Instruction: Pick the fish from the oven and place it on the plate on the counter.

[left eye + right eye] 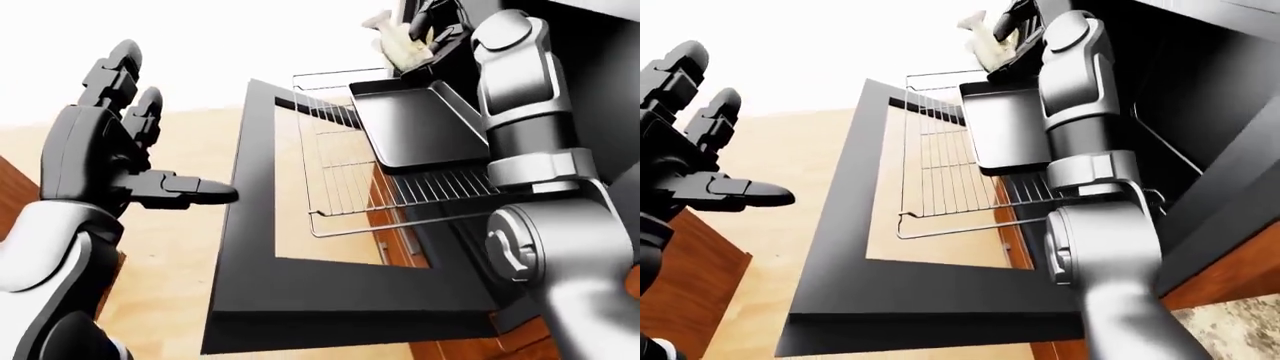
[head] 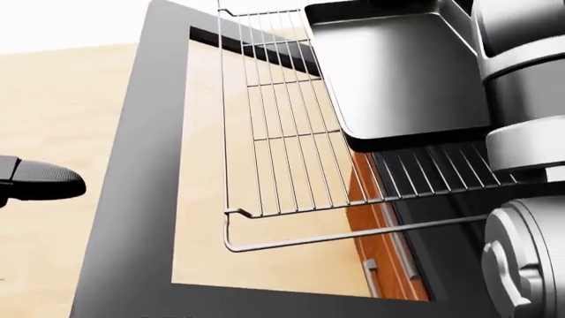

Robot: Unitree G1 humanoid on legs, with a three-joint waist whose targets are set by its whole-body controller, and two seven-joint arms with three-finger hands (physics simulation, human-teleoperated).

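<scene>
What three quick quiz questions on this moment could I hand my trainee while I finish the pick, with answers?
1. True or false: the baking tray on the pulled-out oven rack now lies bare, with the fish lifted above its far end.
2. Which hand holds the fish? A) left hand B) right hand C) neither
3. Fill in: the left hand hangs with its fingers ____, beside the lowered oven door.

Key
1. True: the fish shows above the tray's top edge in the left-eye view.
2. B: the right hand is closed round it.
3. open
</scene>
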